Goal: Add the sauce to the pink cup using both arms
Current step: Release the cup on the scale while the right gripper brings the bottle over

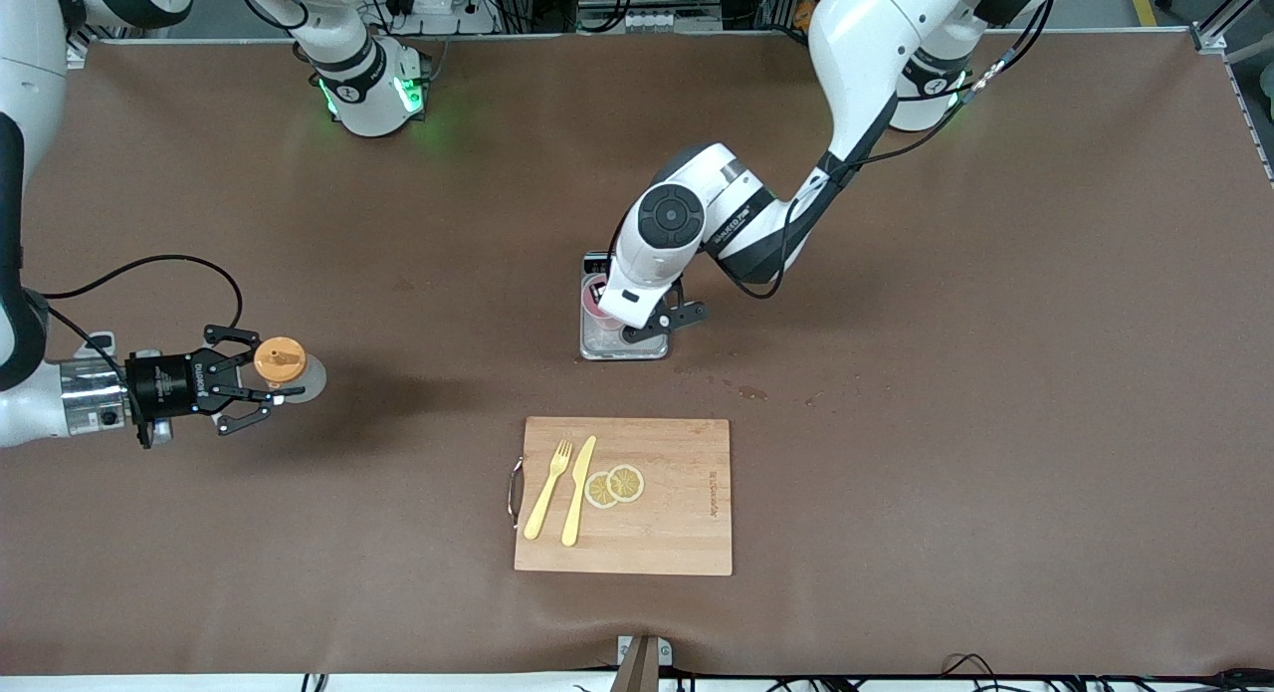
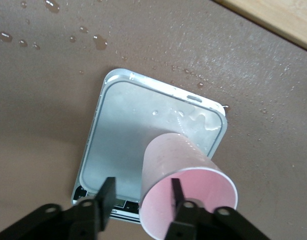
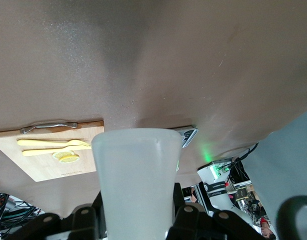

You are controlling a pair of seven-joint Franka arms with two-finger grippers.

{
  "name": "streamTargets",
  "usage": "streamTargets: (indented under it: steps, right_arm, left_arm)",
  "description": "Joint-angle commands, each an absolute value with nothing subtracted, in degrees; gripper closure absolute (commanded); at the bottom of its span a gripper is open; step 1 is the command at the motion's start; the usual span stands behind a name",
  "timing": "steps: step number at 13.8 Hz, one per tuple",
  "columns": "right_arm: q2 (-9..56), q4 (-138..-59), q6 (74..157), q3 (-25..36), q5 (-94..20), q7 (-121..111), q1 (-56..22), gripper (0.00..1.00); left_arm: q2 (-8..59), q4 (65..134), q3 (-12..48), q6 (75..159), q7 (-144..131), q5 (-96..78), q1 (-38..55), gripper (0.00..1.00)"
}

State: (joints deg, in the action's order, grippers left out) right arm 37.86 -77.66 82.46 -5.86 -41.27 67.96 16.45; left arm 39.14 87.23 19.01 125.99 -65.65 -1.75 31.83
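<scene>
The pink cup (image 1: 595,306) stands on a silver kitchen scale (image 1: 627,348) at the middle of the table. My left gripper (image 1: 642,324) is down at the cup. In the left wrist view its fingers are apart and straddle the cup's (image 2: 186,165) rim: one finger (image 2: 176,192) is inside the cup, the other (image 2: 107,192) outside over the scale (image 2: 128,130). My right gripper (image 1: 261,383) holds the sauce bottle (image 1: 284,365), whose orange cap faces up, over the table at the right arm's end. The bottle's whitish body (image 3: 136,185) fills the right wrist view between the fingers.
A wooden cutting board (image 1: 677,503) lies nearer the front camera than the scale. It carries a yellow fork (image 1: 548,490), a yellow knife (image 1: 578,491) and two lemon slices (image 1: 615,486). Liquid drops (image 1: 746,391) spot the brown table beside the scale.
</scene>
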Motion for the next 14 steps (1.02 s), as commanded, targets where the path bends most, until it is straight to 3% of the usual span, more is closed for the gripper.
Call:
streamTargets:
  steps: [1, 8, 14]
  right_arm:
    - [33.8, -79.0, 85.2, -5.8, -36.6, 72.4, 12.7, 0.5]
    - [31.1, -78.8, 89.0, -5.7, -29.0, 84.3, 3.2, 0.5]
    - [30.2, -78.6, 90.8, -5.7, -19.6, 94.5, -5.8, 0.52]
  left_arm:
    - [37.5, 86.3, 18.4, 125.6, -67.1, -0.3, 31.8, 0.0]
    - [29.8, 86.5, 18.3, 119.2, -63.4, -0.3, 28.5, 0.0]
    - [21.0, 87.0, 18.5, 109.7, -48.1, -0.4, 18.3, 0.0]
